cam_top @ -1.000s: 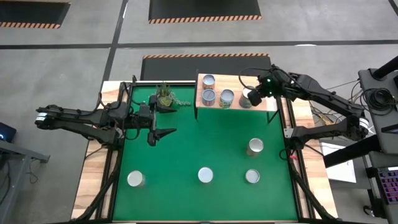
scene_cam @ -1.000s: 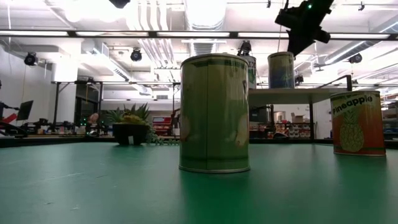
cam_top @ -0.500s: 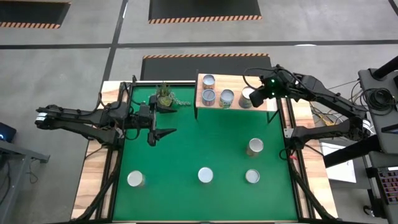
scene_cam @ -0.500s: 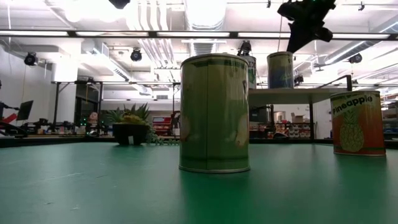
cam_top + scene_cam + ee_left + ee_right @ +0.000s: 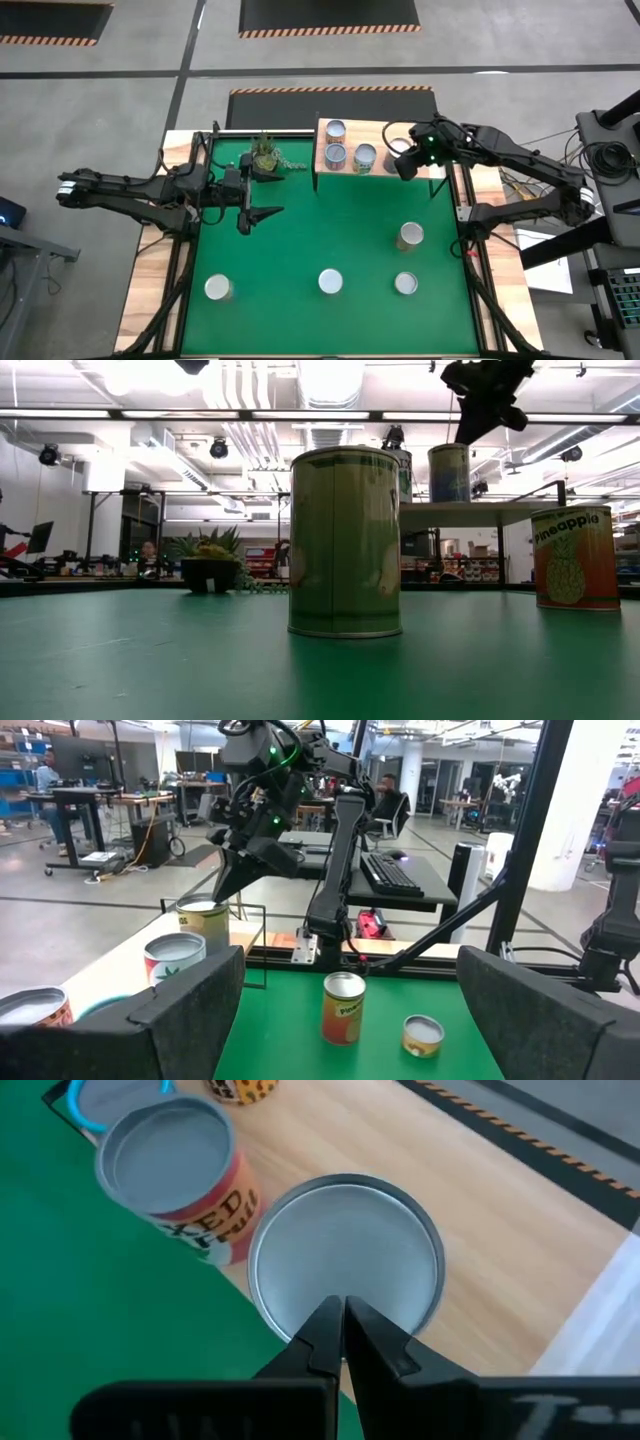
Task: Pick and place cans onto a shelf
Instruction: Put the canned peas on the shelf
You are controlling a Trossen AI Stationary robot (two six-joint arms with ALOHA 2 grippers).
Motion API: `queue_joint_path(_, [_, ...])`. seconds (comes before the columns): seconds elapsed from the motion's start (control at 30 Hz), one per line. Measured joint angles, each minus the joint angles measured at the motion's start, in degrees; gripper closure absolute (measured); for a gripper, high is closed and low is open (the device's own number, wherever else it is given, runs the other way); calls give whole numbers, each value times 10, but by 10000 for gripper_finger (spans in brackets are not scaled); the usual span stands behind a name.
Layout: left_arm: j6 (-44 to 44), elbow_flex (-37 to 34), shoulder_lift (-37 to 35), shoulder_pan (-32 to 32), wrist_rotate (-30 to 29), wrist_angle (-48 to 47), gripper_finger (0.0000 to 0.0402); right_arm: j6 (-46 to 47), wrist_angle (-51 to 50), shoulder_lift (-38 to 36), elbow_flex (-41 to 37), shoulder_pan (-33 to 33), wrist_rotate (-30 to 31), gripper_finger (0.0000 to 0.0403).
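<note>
The light-wood shelf (image 5: 380,135) stands at the table's far right. Three cans (image 5: 335,128), (image 5: 334,154), (image 5: 365,156) stand on it, and a fourth can (image 5: 345,1260) stands at its near edge, right below my right gripper (image 5: 341,1308). That gripper is shut, with its tips over the can's silver top; the low view shows it (image 5: 470,430) just above that can (image 5: 450,472). Several more cans (image 5: 410,235), (image 5: 331,282), (image 5: 405,284), (image 5: 218,289) stand on the green mat. My left gripper (image 5: 272,193) is open and empty at the table's left. My right gripper points down with its shut fingertips (image 5: 325,1320) over the near rim of the can's round top (image 5: 330,1285). I cannot tell whether they touch it. The can stands upright on the shelf.
A small potted plant (image 5: 265,152) stands on the mat left of the shelf, close to my left gripper. The shelf's thin black legs (image 5: 317,175) stand at its near edge. Open green mat lies between the shelf and the cans on the table.
My right gripper has stayed at about the same height above the can on the shelf and has shifted a little toward the table's left, so it now covers the can's top in the high view. The can stays upright on the shelf.
</note>
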Motion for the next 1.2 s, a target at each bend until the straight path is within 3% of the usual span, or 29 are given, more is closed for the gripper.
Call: queue_joint_path(1.2, [-3, 0, 0, 0, 0, 1, 56, 9, -4, 20, 28, 8, -9, 394])
